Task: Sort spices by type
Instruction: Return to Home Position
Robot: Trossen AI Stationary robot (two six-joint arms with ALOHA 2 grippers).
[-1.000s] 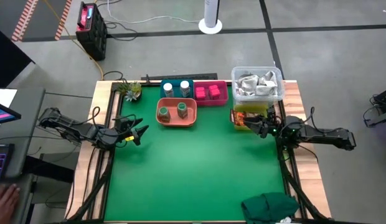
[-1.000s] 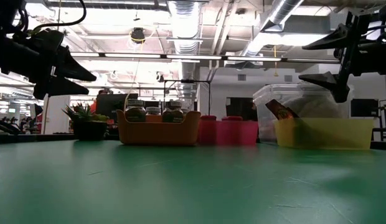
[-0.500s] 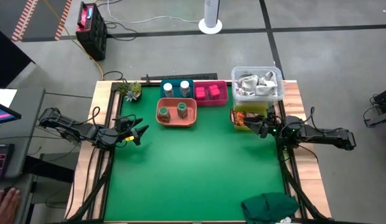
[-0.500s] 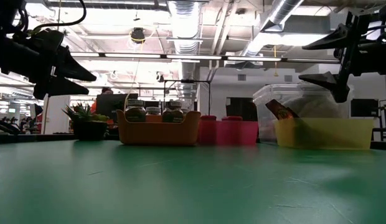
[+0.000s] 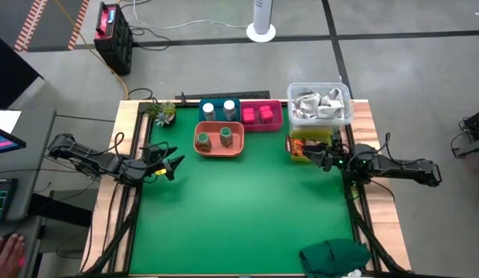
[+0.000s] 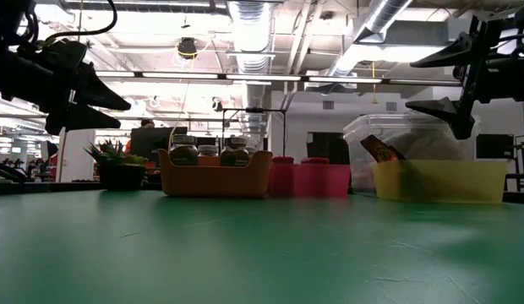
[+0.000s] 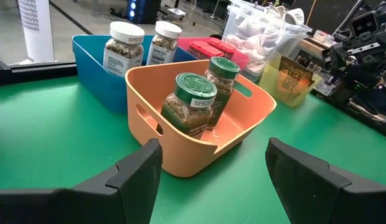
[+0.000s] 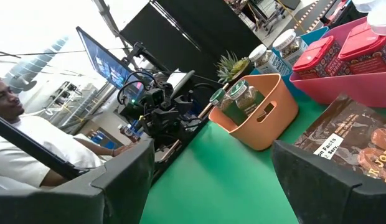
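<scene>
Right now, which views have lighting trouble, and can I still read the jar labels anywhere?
Low view: ceiling lamps backlight the scene, so the left gripper and right gripper are dark silhouettes. Right wrist view: the room beyond the table is partly washed out. Left wrist view: evenly lit, labels on the dark green jars legible.

green table [image 5: 247,208] | orange bin [image 5: 219,154] | blue bin [image 5: 219,100] | pink bin [image 5: 261,127] | yellow bin [image 5: 295,157] | cloth [image 5: 336,255]

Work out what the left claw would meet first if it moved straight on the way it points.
Probably the near wall of the orange bin holding two green-lidded jars: the left claw, open, faces it squarely, though depth and height are unclear.
</scene>
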